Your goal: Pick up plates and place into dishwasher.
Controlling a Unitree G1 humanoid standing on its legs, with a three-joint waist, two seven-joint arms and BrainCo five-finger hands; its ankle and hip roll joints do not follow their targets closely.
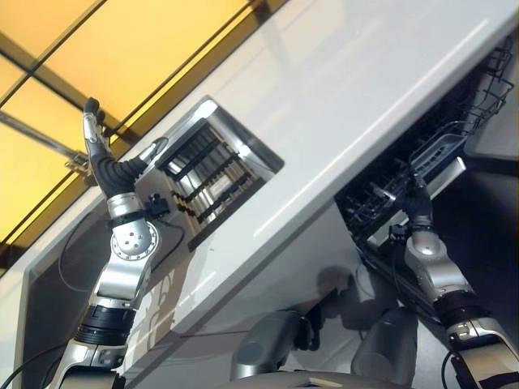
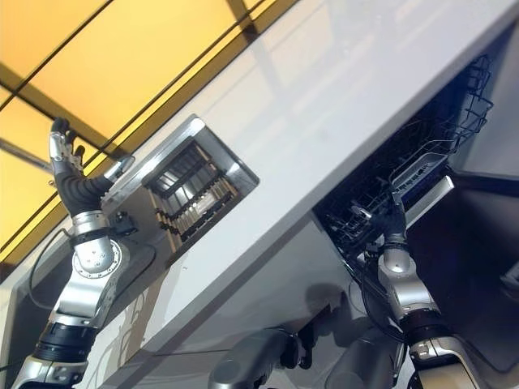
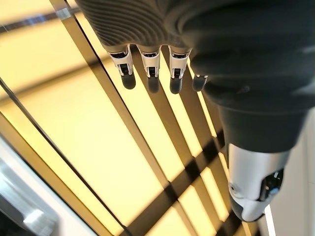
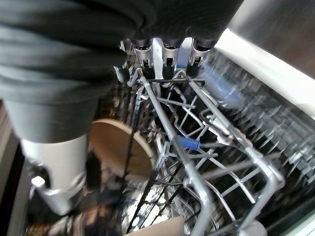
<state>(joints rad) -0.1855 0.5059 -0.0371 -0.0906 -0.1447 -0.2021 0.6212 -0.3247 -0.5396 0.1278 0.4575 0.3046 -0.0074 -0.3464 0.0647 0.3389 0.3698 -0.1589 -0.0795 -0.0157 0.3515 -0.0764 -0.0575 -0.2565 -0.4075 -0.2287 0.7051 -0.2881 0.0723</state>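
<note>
1. The right hand [image 4: 167, 54] is at the dishwasher rack [image 4: 206, 147], its fingers [image 4: 170, 56] spread open at the top wire of the rack's rim. They look straight and hold no plate.
2. The left hand [image 1: 101, 154] is raised well apart from the rack, above the far edge of the desk [image 1: 340, 105], with the yellow panels behind it. Its fingers [image 3: 150, 73] are straight and relaxed, with nothing in them.
3. A plate [image 4: 120, 147] already stands on edge inside the rack, a round, flat, tan disc with a matte look, slotted between the wires. Another pale rim shows at the lower edge of the right wrist view; I cannot tell what it is.
4. Risk: if the right hand pulls or pushes the rack too sharply, the standing plate could tip out of its slot and knock against the tines, since only thin wire holds it upright.
5. Risk: the fingers could snag in the wire grid when they move, as the gaps are narrow and the wires cross closely.
6. The rack is grey coated wire, smooth and round in section, with a small blue clip [image 4: 186, 143] on one wire. The desk is glossy white and hard, with a rectangular steel-edged opening [image 1: 215, 170] holding dark slats near the left hand.
</note>
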